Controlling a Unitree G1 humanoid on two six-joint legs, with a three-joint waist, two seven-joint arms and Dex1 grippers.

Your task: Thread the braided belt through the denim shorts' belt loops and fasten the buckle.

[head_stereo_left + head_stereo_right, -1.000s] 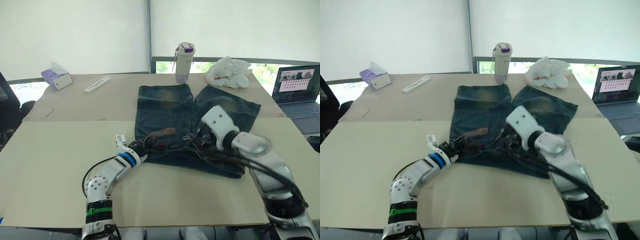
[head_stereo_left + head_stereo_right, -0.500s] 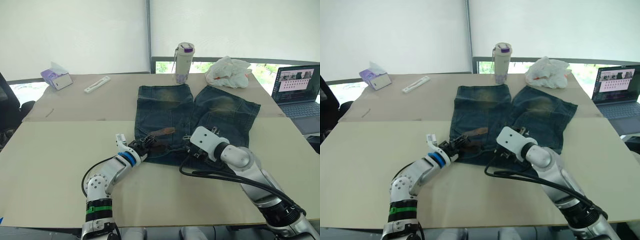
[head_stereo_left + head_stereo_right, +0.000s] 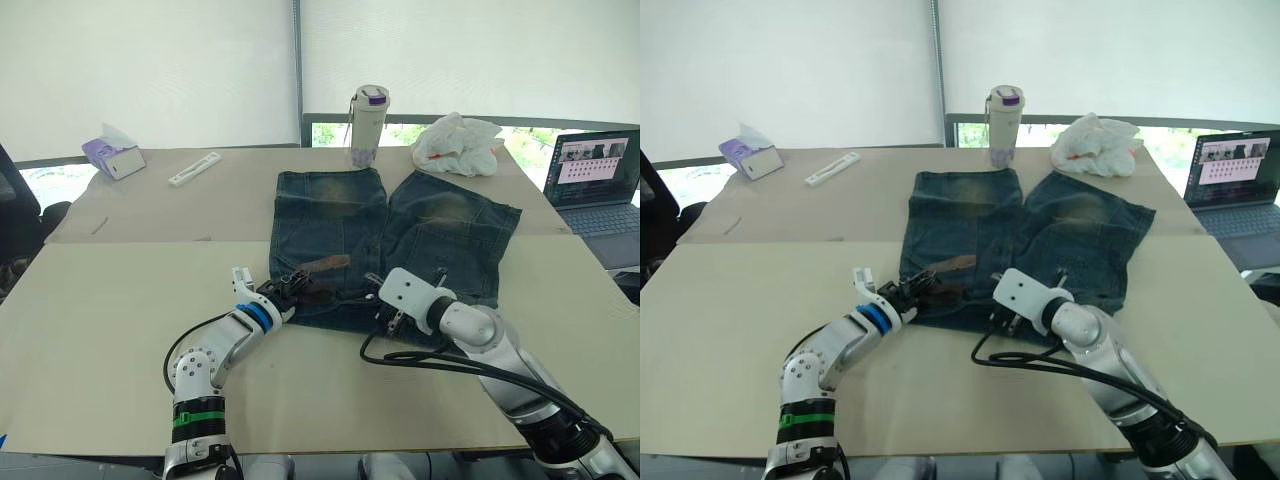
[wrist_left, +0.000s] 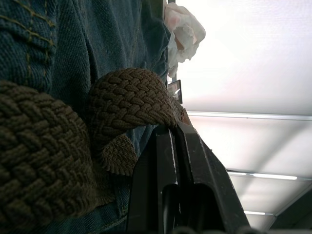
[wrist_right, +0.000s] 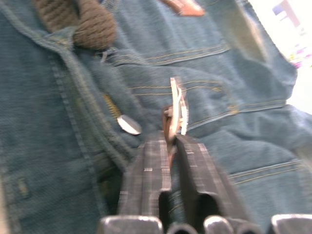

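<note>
While the denim shorts [image 3: 385, 245] lay flat on the surface [image 3: 110, 310], waistband toward the robot and legs pointing away, the work sat along that waistband. The braided belt [image 4: 126, 100] lay bunched at the waistband's left end, and the left end effector [image 3: 287, 292] was closed narrowly on a fold of it. Toward the middle of the waistband, beside the fly, the right end effector [image 5: 170, 146] pinched a thin upright metal piece, probably the buckle [image 5: 176, 108], though the wrist view was too soft to be sure.

To do this step well, the left arm should hold its end of the strap steady against the waistband while the right draws its end along the band, low and level, so the braid slides without dragging the denim into folds.

How many belt loops the strap had entered was hidden beneath the bunched braid and both arms. The loops themselves were too small to pick out.
</note>
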